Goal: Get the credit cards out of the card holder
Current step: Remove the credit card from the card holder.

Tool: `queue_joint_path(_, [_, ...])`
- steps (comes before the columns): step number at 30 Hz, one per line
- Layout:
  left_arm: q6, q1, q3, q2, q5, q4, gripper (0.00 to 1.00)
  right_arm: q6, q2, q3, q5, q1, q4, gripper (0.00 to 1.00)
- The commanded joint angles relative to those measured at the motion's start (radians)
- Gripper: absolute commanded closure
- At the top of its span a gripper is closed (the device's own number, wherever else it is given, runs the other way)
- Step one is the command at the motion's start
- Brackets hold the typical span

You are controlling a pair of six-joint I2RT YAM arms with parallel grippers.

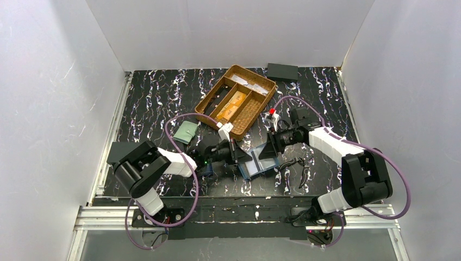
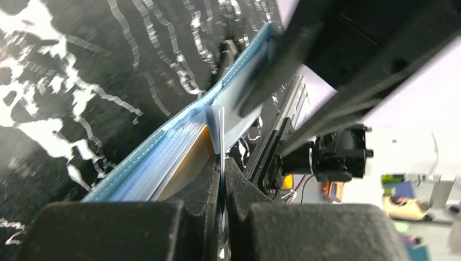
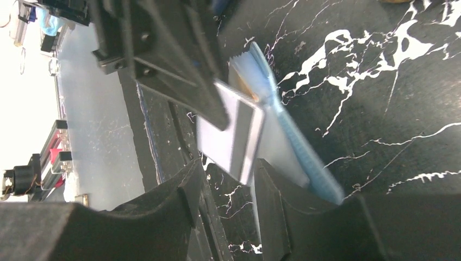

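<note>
Your left hand (image 2: 223, 162) is clamped shut on a thin inner flap of the light steel-blue folding card holder (image 2: 157, 147). Just beside that flap, the edge of a flat orange-gold credit card (image 2: 190, 157) shows inside the pocket.

The card holder is held open above the black, white-veined worktop (image 1: 157, 98), between your two hands and near the front edge.

Your right hand (image 3: 229, 166) has its fingers standing partly apart, and the pale edge of the holder's far panel sits in the gap. From the left wrist view, one of its dark fingers lies against that panel's inner face. This hand is not pinching the panel.

Behind the hands, a brown wicker divided basket (image 1: 215, 87) holds more orange-gold pieces in its middle compartments. A pale green wallet (image 1: 186, 132) lies to the left of the basket.
</note>
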Motion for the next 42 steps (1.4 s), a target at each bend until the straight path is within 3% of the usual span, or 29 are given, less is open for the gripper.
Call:
queue_joint_path(1, [0.231,0.006,0.048,-0.121,0.103,-0.009,1.0,-0.043,-0.04,0.064,-0.019,-0.015,-0.107,0.51])
queue_joint_path(8, [0.24,0.006,0.054,-0.129,0.13,0.018,1.0,-0.021,-0.04,0.048,-0.03,-0.026,-0.108,0.51])
queue_joint_path(21, [0.128,0.005,0.014,-0.081,0.113,0.259,1.0,0.066,-0.02,0.025,-0.139,-0.026,-0.036,0.53])
queue_joint_path(24, [0.108,0.005,0.014,-0.065,0.107,0.287,1.0,0.104,-0.024,0.01,-0.165,-0.026,0.01,0.65])
queue_joint_path(26, [0.101,0.004,0.016,-0.058,0.107,0.293,1.0,0.124,-0.023,-0.001,-0.167,-0.026,0.038,0.86])
queue_joint_path(28, [0.098,0.006,0.01,-0.059,0.1,0.292,1.0,0.123,-0.023,-0.004,-0.164,-0.027,0.048,0.99])
queue_joint_path(29, [0.096,0.007,0.003,-0.061,0.094,0.292,1.0,0.12,-0.023,-0.004,-0.162,-0.031,0.049,0.99])
queue_joint_path(32, [0.085,0.02,-0.027,-0.068,0.083,0.292,0.86,0.108,-0.021,-0.016,-0.16,-0.053,0.057,0.99])
queue_joint_path(35, [0.07,0.036,-0.048,-0.068,0.1,0.297,0.78,0.104,-0.008,-0.036,-0.17,-0.071,0.073,0.99])
queue_joint_path(39, [0.041,0.043,-0.041,-0.039,0.148,0.31,0.76,0.099,0.009,-0.041,-0.188,-0.08,0.086,0.99])
queue_joint_path(42, [0.009,0.052,-0.037,0.006,0.173,0.355,0.81,0.094,0.021,-0.042,-0.184,-0.083,0.089,0.99])
